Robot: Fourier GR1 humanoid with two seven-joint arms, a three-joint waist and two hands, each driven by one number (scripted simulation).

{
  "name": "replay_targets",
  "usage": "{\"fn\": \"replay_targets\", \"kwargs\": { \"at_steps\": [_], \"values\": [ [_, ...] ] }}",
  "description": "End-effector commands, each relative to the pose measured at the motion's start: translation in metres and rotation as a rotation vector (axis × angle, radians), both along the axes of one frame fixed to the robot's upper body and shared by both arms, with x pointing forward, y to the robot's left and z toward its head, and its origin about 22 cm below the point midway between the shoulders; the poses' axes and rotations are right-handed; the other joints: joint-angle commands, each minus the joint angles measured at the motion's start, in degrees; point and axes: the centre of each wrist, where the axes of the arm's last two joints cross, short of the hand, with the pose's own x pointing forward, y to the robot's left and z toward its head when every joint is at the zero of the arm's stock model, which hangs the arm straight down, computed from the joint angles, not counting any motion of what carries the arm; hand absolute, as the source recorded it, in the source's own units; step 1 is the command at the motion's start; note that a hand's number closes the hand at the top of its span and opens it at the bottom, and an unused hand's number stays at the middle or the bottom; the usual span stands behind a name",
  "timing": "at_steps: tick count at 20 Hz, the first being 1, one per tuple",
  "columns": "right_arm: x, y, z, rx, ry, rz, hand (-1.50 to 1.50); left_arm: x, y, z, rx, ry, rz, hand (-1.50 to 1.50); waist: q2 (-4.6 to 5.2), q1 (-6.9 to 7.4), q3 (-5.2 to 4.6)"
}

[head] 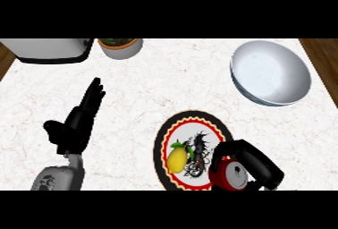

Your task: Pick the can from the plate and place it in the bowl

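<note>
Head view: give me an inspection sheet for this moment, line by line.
Surface: white marbled counter.
Job's things: red can over the plate edge, in the right hand; white bowl at upper right, nothing in it.
Clutter: lemon on the plate; potted plant and grey appliance at the far edge.
Hands: right hand curled round the can; left hand open, resting at left.
Cables: nothing seen.
Surroundings: wood at the corners.

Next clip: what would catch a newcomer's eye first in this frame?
The right hand, low at the right, is curled round a red can at the edge of the patterned plate. A pale bowl sits at the upper right. The left hand rests open at the left, fingers up.
</note>
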Motion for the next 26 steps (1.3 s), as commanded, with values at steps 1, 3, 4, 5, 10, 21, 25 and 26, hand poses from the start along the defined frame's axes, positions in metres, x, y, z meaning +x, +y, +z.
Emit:
{"fn": "replay_targets", "kwargs": {
  "at_steps": [1, 3, 4, 5, 10, 21, 25, 26],
  "values": [
    [0.000, -0.010, 0.024, 0.147, -0.067, -0.019, 1.50, 0.012, -0.014, 0.006, -0.004, -0.001, 0.009, 0.00, 0.09, -0.14, 0.02],
    [-0.022, -0.009, 0.038, 0.194, -0.118, -0.026, 1.50, 0.006, -0.008, -0.009, -0.016, 0.011, 0.001, 0.00, 0.04, -0.39, 0.00],
    [-0.017, -0.014, 0.046, 0.209, -0.183, -0.043, 1.50, -0.004, -0.003, 0.006, -0.001, 0.000, 0.004, 0.00, -0.07, 0.04, 0.03],
    [-0.019, -0.023, 0.069, 0.203, -0.234, -0.023, 1.50, 0.012, 0.005, -0.002, -0.015, 0.001, 0.002, 0.00, 0.03, -0.56, -0.02],
    [-0.055, -0.010, 0.126, 0.216, -0.414, -0.102, 1.50, -0.009, -0.016, -0.009, -0.028, 0.006, 0.025, 0.00, -0.22, -0.49, -0.04],
    [-0.061, -0.001, 0.226, 0.098, -0.446, -0.326, 1.50, -0.001, 0.003, -0.007, 0.004, -0.001, 0.008, 0.00, 0.03, 0.51, -0.08],
    [-0.016, -0.002, 0.253, 0.124, -0.442, -0.381, 1.50, 0.003, -0.001, 0.016, -0.014, -0.008, -0.021, 0.00, 0.06, 0.76, -0.03],
    [-0.003, -0.004, 0.258, 0.103, -0.460, -0.407, 1.50, -0.003, -0.016, -0.004, -0.010, -0.005, -0.013, 0.00, 0.13, 0.72, -0.03]
  ]
}}
